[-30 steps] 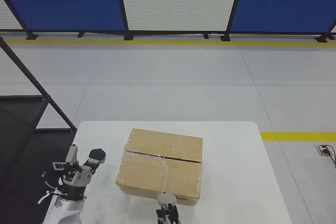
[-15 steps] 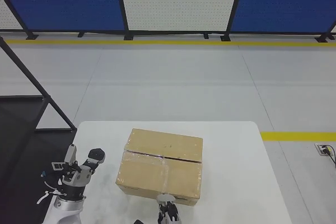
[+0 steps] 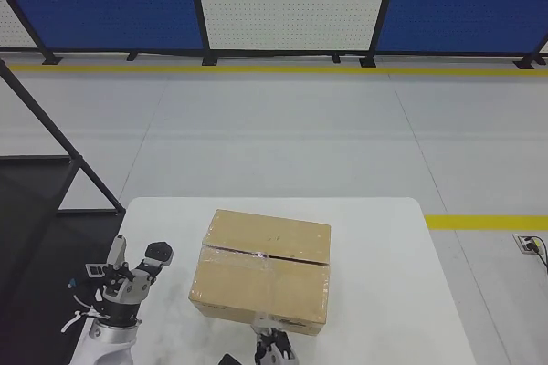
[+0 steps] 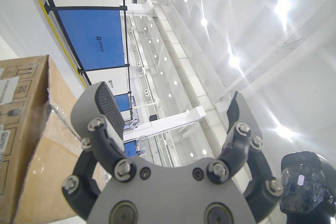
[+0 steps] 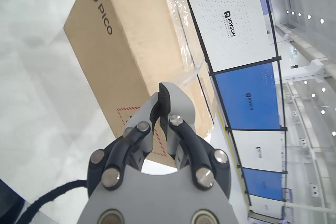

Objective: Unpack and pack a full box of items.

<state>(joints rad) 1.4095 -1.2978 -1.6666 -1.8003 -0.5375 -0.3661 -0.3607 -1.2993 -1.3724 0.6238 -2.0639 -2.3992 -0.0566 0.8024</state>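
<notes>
The taped cardboard box (image 3: 265, 269) sits centred on the white bench (image 3: 384, 283), the left claw (image 4: 170, 104) spread off one end, the right claw (image 5: 164, 96) pressed together by its near side, with grey floor (image 3: 283, 128) and blue-white partition panels (image 3: 292, 23) beyond.

Box (image 3: 265, 269) closed: contents hidden. Left wrist view: box cut off at the picture edge, side labels (image 4: 10, 93) partly lost. Right wrist view: right gripper (image 5: 160, 93) covers part of the red-framed label (image 5: 126, 114). Top view: same gripper cut by the lower edge, tip blurred.
</notes>
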